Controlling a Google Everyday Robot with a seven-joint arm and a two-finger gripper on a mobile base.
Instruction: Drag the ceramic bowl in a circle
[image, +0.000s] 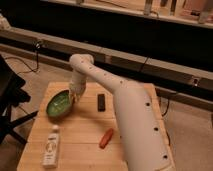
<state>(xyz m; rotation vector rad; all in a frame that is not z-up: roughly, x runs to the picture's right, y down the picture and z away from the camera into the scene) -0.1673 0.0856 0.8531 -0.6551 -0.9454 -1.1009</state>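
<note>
The ceramic bowl (59, 104) is round, shallow and glossy green. It is held tilted over the left part of the wooden table (85, 131). My white arm reaches from the lower right over the table and bends down to the bowl. The gripper (74, 96) holds the bowl by its right rim.
A black rectangular object (101, 102) lies right of the bowl. An orange-red carrot-like item (106, 138) lies near the front middle. A white bottle (51, 146) lies at the front left. A dark chair (9, 100) stands left of the table.
</note>
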